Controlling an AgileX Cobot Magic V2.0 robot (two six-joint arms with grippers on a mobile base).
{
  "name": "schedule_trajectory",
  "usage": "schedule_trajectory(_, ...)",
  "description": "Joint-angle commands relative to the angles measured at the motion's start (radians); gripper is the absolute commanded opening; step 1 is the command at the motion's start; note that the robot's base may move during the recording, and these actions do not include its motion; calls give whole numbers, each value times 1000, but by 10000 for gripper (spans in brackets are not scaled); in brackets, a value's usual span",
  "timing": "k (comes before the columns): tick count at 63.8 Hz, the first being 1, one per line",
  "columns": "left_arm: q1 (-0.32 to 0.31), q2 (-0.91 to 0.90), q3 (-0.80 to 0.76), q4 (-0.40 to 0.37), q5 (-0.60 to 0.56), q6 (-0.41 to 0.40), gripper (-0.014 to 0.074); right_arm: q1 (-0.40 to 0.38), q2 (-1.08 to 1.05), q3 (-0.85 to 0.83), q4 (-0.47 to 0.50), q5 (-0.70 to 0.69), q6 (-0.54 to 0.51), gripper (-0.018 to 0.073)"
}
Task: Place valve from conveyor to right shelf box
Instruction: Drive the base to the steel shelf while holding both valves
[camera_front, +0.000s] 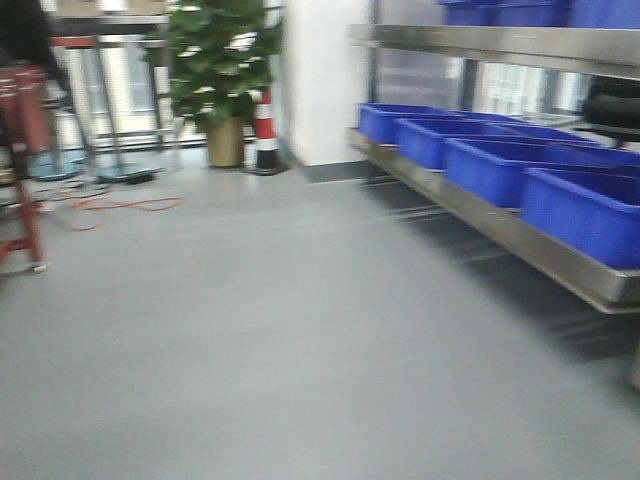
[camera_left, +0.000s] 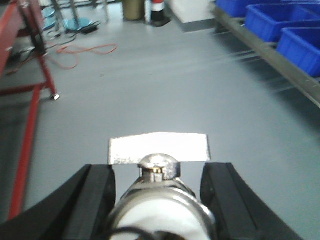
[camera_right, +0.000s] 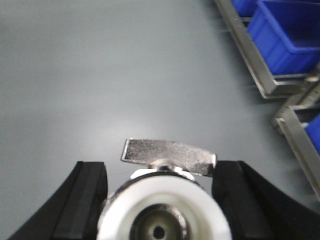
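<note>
A silvery valve (camera_left: 160, 200) with a flat metal handle (camera_left: 158, 148) sits between the black fingers of my left gripper (camera_left: 159, 167), which is shut on it above the grey floor. My right gripper (camera_right: 161, 165) is shut on another valve (camera_right: 165, 210); its white-ringed end faces the camera and its handle (camera_right: 170, 156) points forward. Blue boxes (camera_front: 580, 210) stand in a row on the steel shelf (camera_front: 520, 235) at the right; they also show as boxes (camera_left: 300, 45) in the left wrist view and as boxes in the right wrist view. The conveyor is out of view. Neither gripper shows in the front view.
A potted plant (camera_front: 222, 70) and a red-white cone (camera_front: 265, 135) stand at the far wall. A red metal frame (camera_front: 22, 170) is at the left, with an orange cable (camera_front: 120, 207) on the floor. An upper shelf (camera_front: 500, 40) carries more blue boxes.
</note>
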Motion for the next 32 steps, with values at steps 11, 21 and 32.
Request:
schedule_trajectory(11,-4,-10,-12,-13,-77,-6,-111,-2,-15,-17,-6,-63,-2,-154)
schedule_trajectory(21,-4,-10,-12,-13,-77,-6,-111,-2,-15,-17,-6,-63,-2,-154)
schedule_trajectory(32,-4,-10,-12,-13,-77,-6,-111,-2,-15,-17,-6,-63,-2,-154)
